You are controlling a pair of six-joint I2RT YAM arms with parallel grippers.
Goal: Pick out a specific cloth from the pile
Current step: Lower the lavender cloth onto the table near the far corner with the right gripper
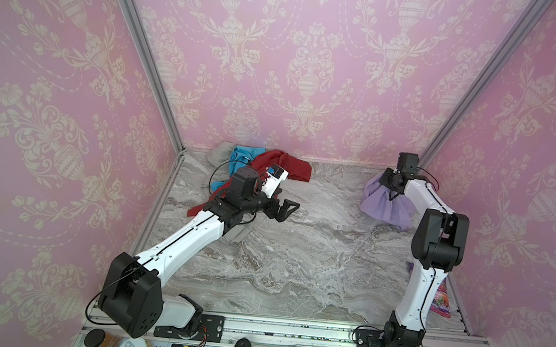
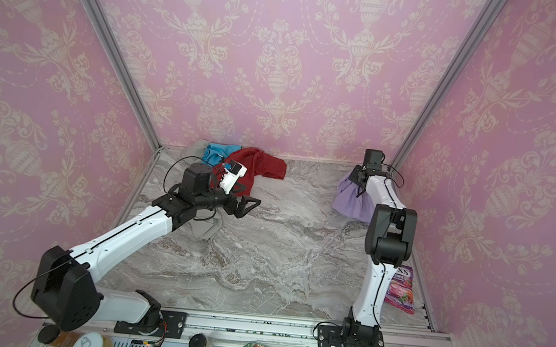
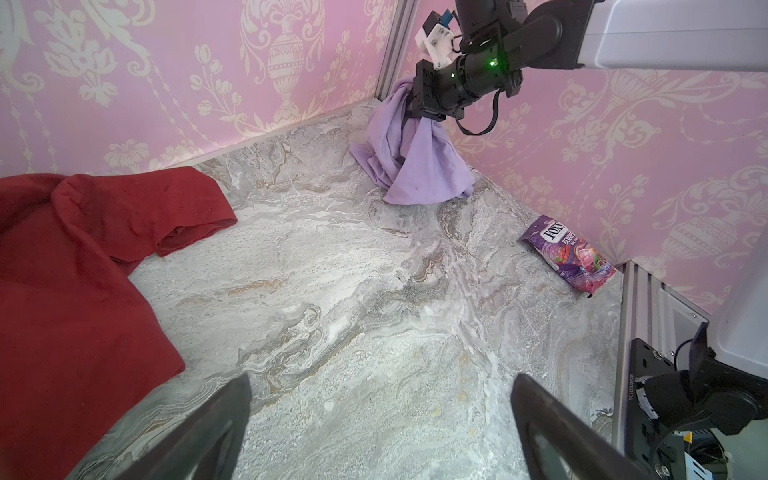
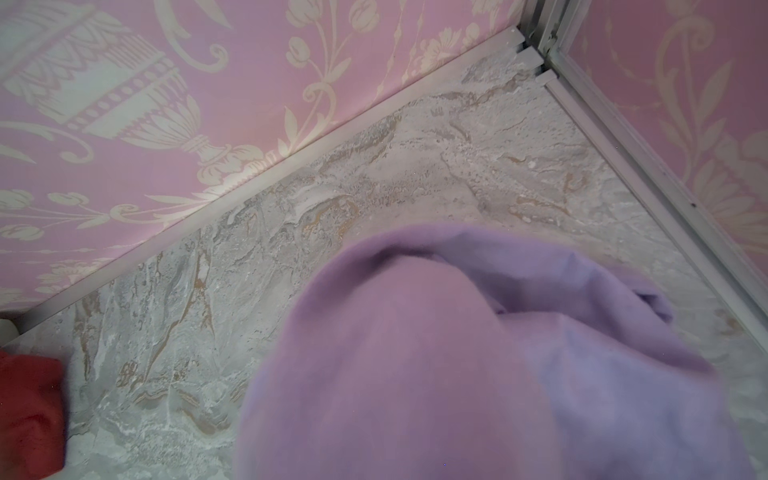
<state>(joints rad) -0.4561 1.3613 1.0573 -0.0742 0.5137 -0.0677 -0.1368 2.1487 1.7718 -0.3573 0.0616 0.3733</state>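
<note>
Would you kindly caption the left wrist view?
Right end effector grips the lavender cloth, apart from the red cloth.

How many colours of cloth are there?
4: lavender cloth in the right claw; red cloth, turquoise cloth and grey cloth heaped at back left. More may hide beneath.

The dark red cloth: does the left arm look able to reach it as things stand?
Probably yes. The left hand is open and hovers right beside the dark red cloth, with nothing between them.
</note>
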